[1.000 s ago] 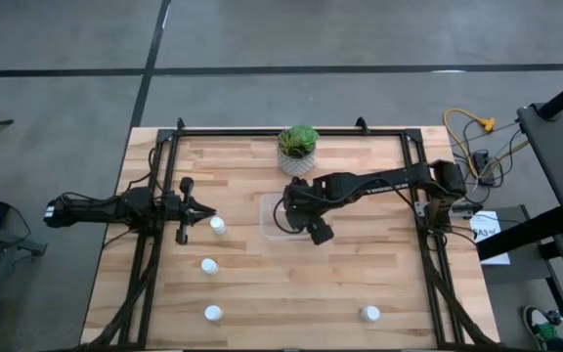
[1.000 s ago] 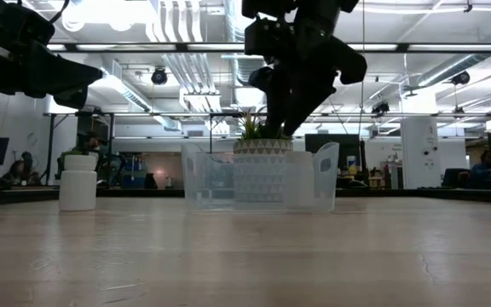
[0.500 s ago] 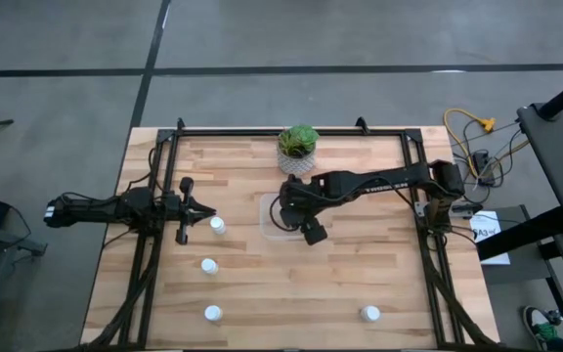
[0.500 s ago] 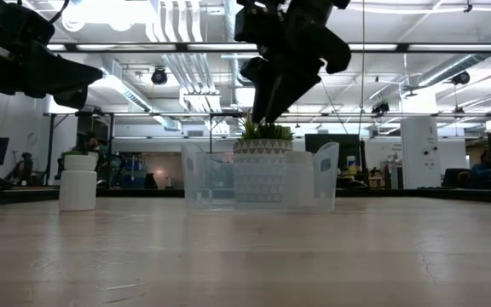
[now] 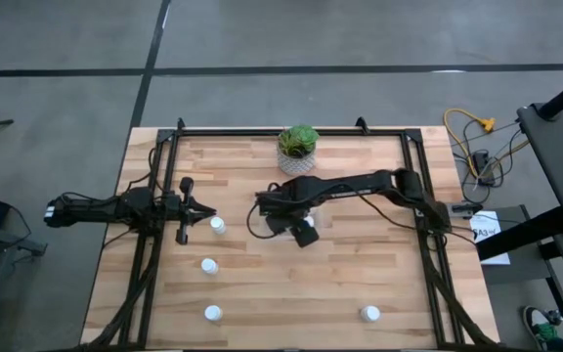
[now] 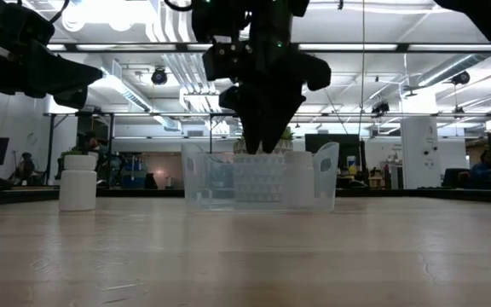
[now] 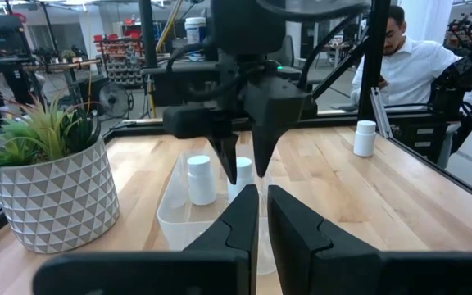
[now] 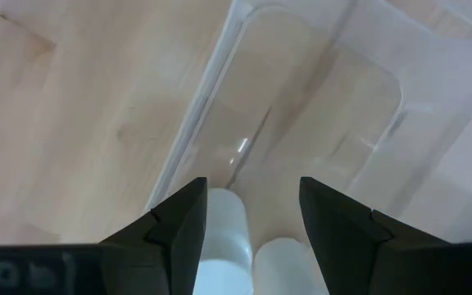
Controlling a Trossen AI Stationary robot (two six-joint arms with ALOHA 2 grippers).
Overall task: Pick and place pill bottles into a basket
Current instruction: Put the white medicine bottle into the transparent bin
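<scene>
You have two pill bottles (image 7: 202,179) standing in the clear basket (image 6: 259,177) already, side by side near one end; you can see both from the left wrist, and their caps between the right arm's fingers (image 8: 179,225) in its own camera. Your right gripper (image 7: 245,161) hangs just above the basket with its fingers spread and nothing held, so the second drop looks done. Four bottles are left on the table (image 5: 262,293): one (image 5: 218,226) just beside the left gripper (image 5: 199,212), two (image 5: 209,266) nearer the front on that side, one (image 5: 369,314) at the front right. Your left gripper waits near its bottle, fingers almost together and empty.
</scene>
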